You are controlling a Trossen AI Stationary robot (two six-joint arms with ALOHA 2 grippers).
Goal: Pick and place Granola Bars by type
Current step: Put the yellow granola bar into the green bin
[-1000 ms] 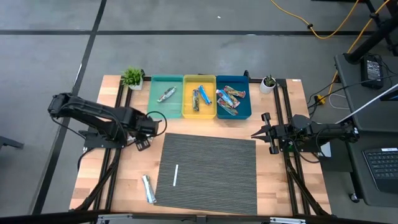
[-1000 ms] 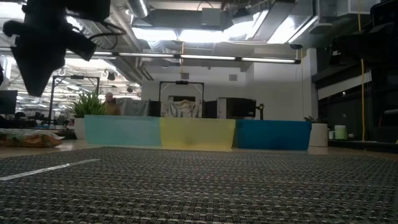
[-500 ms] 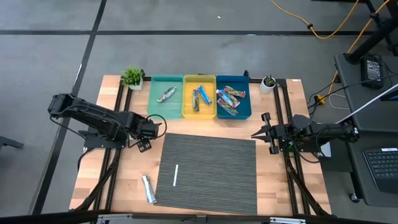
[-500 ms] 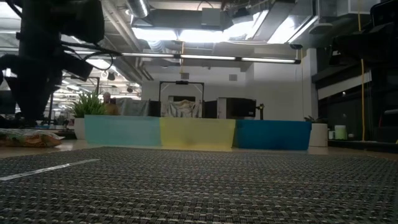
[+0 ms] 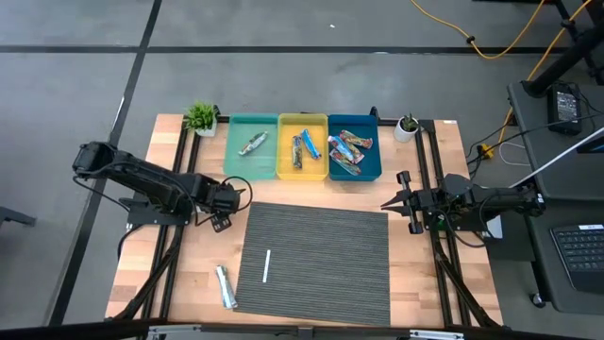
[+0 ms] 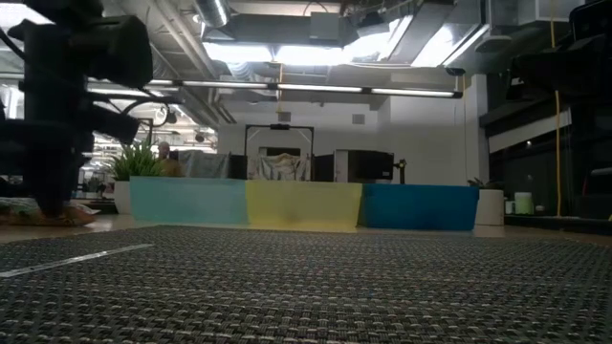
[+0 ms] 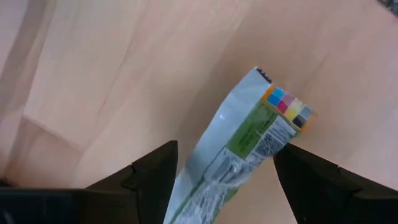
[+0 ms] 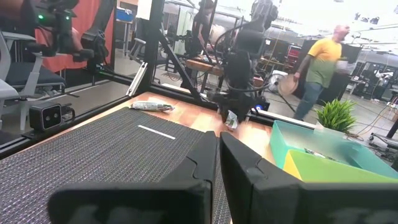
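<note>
Left gripper low over tabletop, jaws wide astride granola bar lying flat, long axis running out past fingertips.

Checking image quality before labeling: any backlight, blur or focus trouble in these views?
Low view: ceiling lights glare, left arm a silhouette, mat foreground soft. Left wrist view: bar readable, own fingers blurred. Right wrist view: fingers blurred, background bright.

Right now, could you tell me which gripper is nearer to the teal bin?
The left. The left gripper sits low over the bare wood just off the teal bin's near-left corner, while the right gripper waits past the mat's far-right corner, beyond the yellow bin and blue bin.
</note>
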